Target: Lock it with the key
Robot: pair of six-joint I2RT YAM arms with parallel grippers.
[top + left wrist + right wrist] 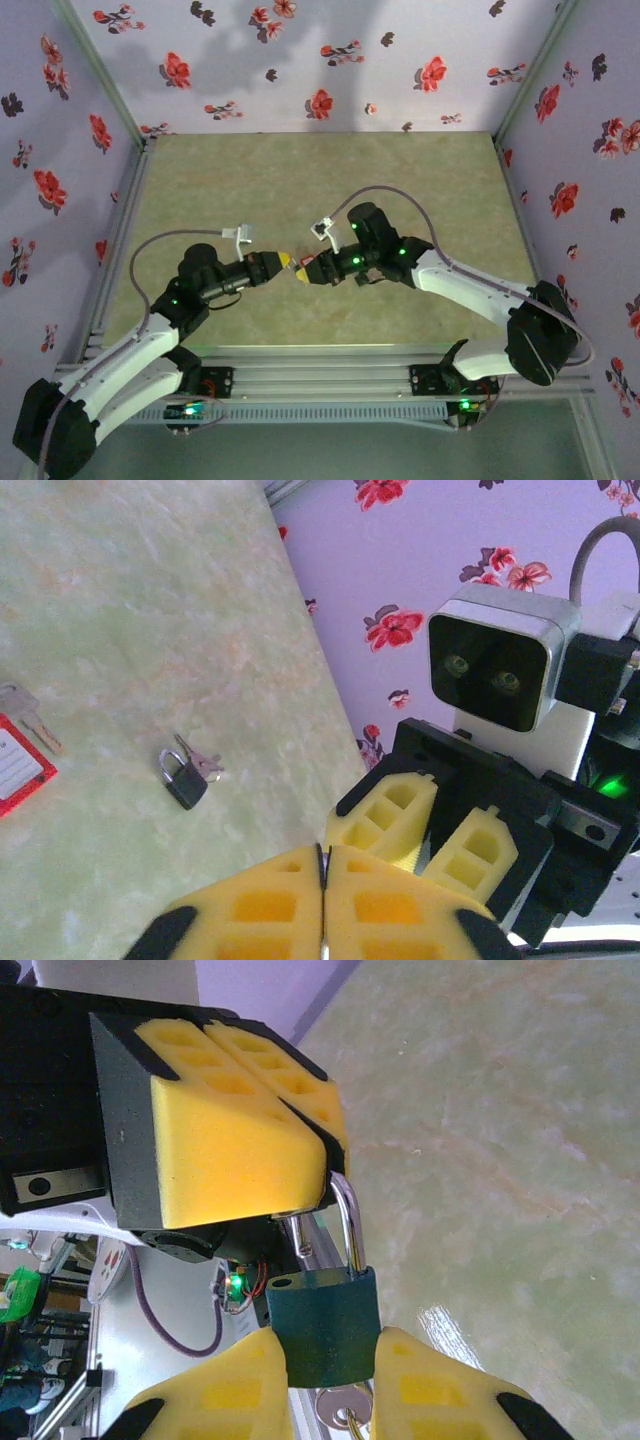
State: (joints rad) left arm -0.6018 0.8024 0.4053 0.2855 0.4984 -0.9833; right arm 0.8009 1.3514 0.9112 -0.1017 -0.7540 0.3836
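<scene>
The lock (325, 1325) is a dark green padlock, and my right gripper (330, 1365) is shut on the sides of its body. Its silver shackle (348, 1225) stands raised, with the short leg out of its hole. The top of the shackle runs in between the yellow fingers (240, 1130) of my left gripper, which is shut on it. The key (342, 1406) sticks out of the bottom of the lock, between my right fingers. From above, the left gripper (287, 262) and right gripper (306, 270) meet tip to tip over the table's near middle.
A second dark padlock with keys (185, 775) lies on the green table (150, 600). A flat red thing with a pale label (18, 768) and a key (30, 718) beside it lie at the left edge of that view. Flowered walls enclose the table.
</scene>
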